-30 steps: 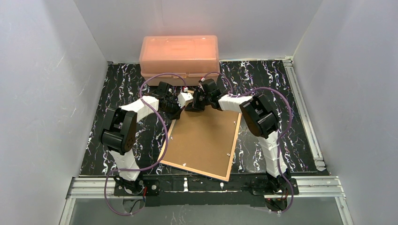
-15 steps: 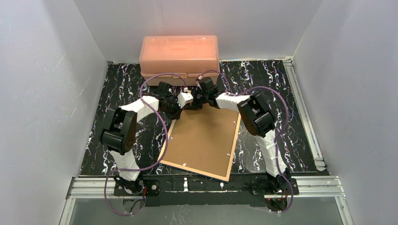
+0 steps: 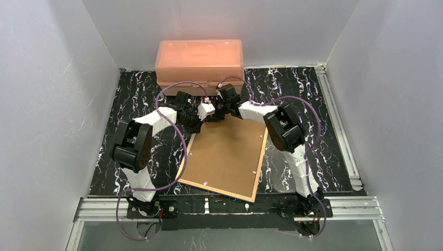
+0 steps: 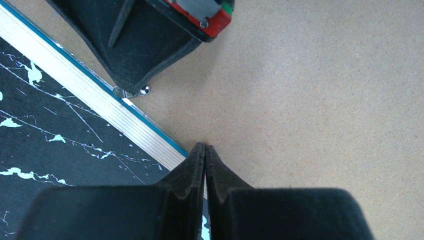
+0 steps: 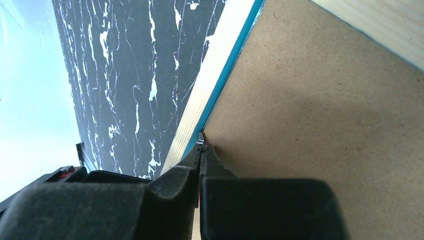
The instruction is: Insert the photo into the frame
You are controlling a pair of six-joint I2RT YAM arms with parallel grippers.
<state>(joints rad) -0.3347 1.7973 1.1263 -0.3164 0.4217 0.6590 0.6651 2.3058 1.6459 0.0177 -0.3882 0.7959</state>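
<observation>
Top external: we see the tabletop (image 3: 130, 97) carrying the frame (image 3: 224, 157) face down under both claws; photo not visible. Our left claw (image 4: 205, 150) is pressed together, empty, at the frame's edge. Our right claw (image 5: 201, 145) looks nipped on a small metal tab (image 4: 131, 92). Risk: a hard pull bends the tab, slips off it, or skids the frame.

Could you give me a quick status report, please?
Both shut: left gripper, right gripper, tips at left edge of the frame. Frame face down, backing up; photo not in view. Pink box close behind the grippers.
</observation>
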